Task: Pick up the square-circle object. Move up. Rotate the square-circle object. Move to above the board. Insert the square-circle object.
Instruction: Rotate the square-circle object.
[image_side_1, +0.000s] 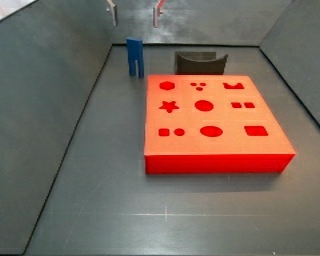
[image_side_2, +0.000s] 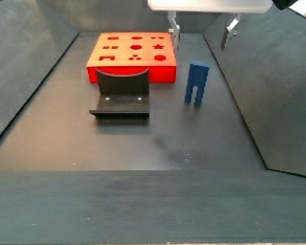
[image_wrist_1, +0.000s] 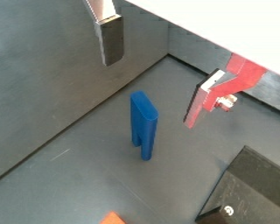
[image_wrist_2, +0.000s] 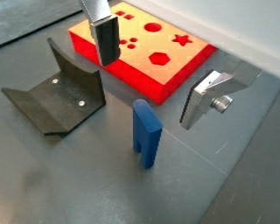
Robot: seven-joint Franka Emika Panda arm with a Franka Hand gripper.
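Above the slim blue plastic peg [image_wrist_2: 146,132] your hand [image_wrist_2: 154,70] hangs, fingers apart and empty. Upright on the grey surface [image_side_2: 142,144], the peg stands beside the flat red-orange board [image_side_2: 134,55].

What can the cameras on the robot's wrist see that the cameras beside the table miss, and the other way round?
Only the wrist views show the gripper up close: its silver fingers with dark pads stand open and empty above the floor. Only the side views show the whole board, with every cutout in its top face, and the surrounding walls. Both kinds show the square-circle object standing upright on the floor, apart from the board, and the fixture, though one wrist view catches only a corner of it.
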